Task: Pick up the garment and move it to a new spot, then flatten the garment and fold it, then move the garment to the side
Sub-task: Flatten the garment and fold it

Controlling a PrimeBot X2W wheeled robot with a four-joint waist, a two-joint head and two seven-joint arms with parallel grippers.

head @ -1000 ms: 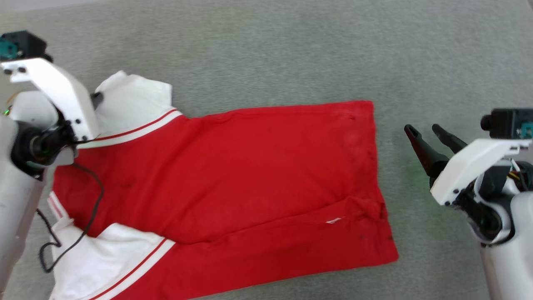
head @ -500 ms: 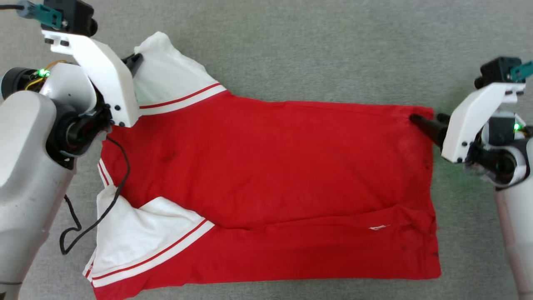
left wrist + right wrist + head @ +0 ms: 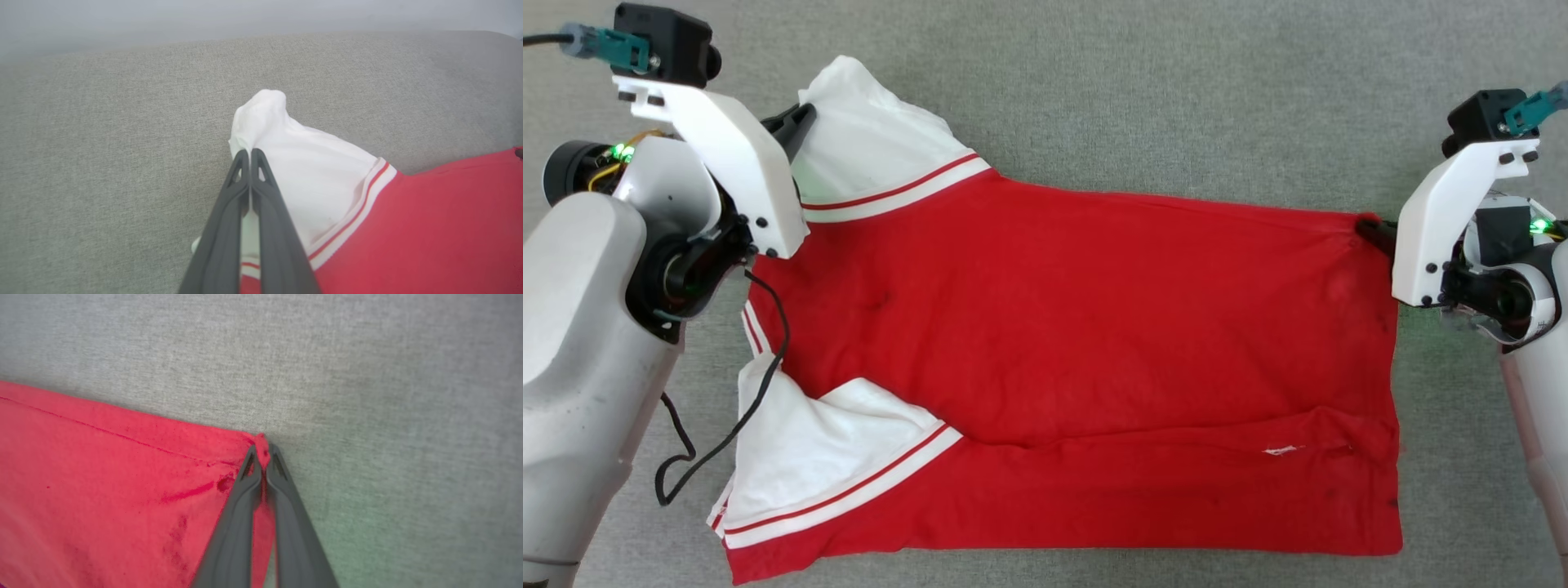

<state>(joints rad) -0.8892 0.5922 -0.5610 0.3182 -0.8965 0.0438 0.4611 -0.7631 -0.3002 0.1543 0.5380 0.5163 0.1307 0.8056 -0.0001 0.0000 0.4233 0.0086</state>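
Two corners of the red jersey-style cloth T-shirt with white short sleeves are in my grasp. My left gripper is clenched on the far white sleeve, with its cloth pinched between the fingertips. My right gripper is clamped on the far hem corner of the red body. The shirt lies spread across the grey fabric-covered bench, plain red face up. The near white sleeve lies rumpled at my left, and a long crease runs along the near side.

Red jersey T-shirt, sleeves white with red-and-white striped seams, lies on mottled grey fabric surface; dark grey left gripper on white, right gripper on red.
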